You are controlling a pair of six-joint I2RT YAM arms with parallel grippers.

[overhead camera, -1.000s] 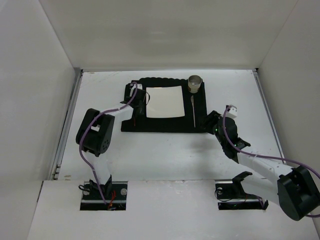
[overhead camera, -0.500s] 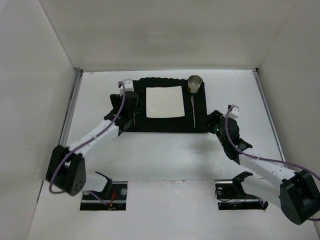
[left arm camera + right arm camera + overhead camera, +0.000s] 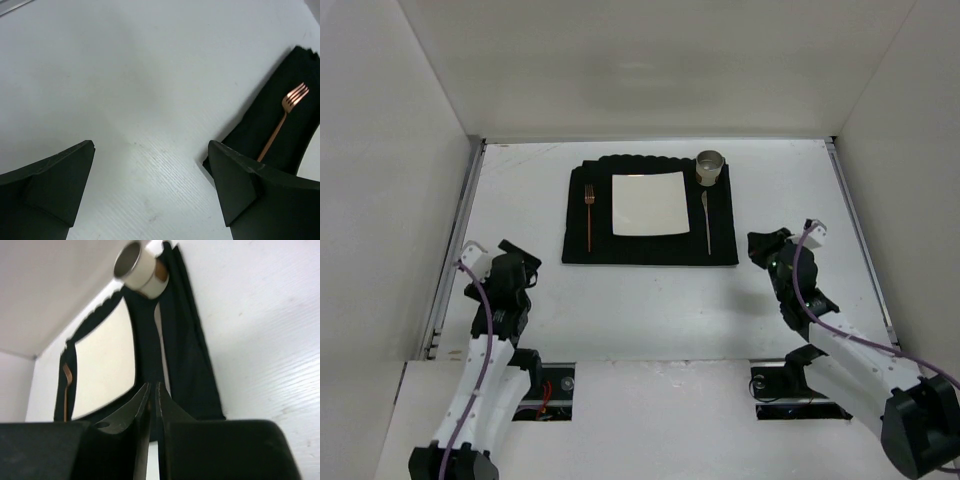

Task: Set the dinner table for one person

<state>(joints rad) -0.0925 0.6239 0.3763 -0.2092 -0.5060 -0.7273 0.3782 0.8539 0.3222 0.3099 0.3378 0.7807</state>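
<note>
Left tool (image 3: 151, 150): fingers spread wide, holding nothing.
Right tool (image 3: 154, 390): fingers pressed almost together, nothing between them.
Surface (image 3: 650, 300): white, under both tools.
Black mat (image 3: 650, 245): ahead of both tools, carrying fork (image 3: 280, 127), plate (image 3: 648, 204), silver utensil (image 3: 706, 222), cup (image 3: 709, 167).

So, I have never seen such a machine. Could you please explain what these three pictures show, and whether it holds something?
It is a robot with two arms on a white table. One picture looks down from above; the arms start at its bottom edge. The other two come from a small camera on each wrist, so the dark shapes at the bottom are that arm's own fingers. On the table lies a black mat with a square plate, a fork left of it, a silver utensil right of it, and a cup at the far right corner. The left gripper is open, the right gripper is shut; neither holds anything.
</note>
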